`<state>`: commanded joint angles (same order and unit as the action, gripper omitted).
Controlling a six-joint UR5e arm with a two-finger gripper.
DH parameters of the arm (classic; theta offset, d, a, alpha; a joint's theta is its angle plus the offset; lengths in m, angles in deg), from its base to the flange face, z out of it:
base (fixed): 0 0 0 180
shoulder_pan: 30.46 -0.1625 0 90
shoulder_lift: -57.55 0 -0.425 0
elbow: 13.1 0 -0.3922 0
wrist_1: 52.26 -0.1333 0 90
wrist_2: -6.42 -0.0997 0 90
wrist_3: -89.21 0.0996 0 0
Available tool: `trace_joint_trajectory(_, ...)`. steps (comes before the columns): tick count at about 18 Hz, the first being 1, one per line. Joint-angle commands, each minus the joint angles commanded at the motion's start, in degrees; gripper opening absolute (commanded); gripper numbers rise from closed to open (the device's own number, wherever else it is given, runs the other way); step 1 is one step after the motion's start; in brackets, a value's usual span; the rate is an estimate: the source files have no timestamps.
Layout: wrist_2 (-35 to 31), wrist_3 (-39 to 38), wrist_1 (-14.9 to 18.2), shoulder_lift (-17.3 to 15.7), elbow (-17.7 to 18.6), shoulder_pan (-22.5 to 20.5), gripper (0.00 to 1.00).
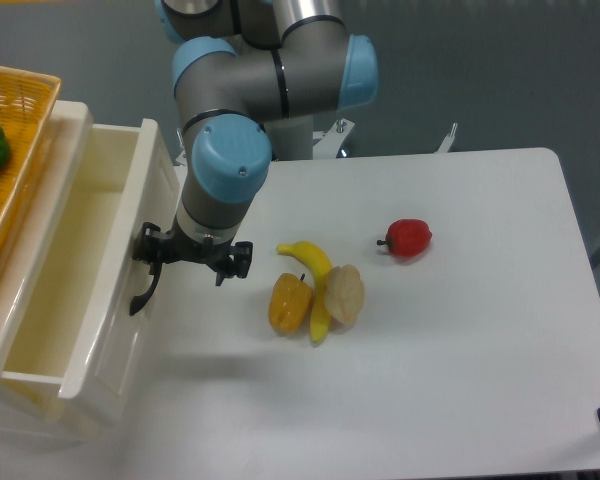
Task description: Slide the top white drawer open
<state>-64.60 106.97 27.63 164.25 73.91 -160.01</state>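
You see a white table (pixel 460 380) carrying a banana (pixel 315 270), an orange pepper (pixel 289 303) and a potato (pixel 345 295) touching together, with a red pepper (pixel 409 238) apart.

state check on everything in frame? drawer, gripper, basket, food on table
top white drawer: pulled open, inside looks bare
black handle: beside the gripper, contact unclear
gripper: low at the drawer front, jaws open below the wrist
yellow wicker basket: on top of the cabinet, green item inside
banana, yellow pepper, potato: clustered, touching
red pepper: apart, alone
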Motion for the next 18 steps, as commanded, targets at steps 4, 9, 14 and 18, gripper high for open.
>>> trace_joint_trajectory(4,-1.6,2.1,0.2,-0.1,0.1,-0.6,1.0)
trace_joint_trajectory(9,-1.9,2.5,0.2,-0.4,0.1,-1.1,1.0)
trace_joint_trajectory(14,-3.0,3.5,0.3,-0.4,0.1,-2.0,1.0)
trace_joint_trajectory(18,-3.4,4.5,0.3,-0.4,-0.1,-2.5,1.0)
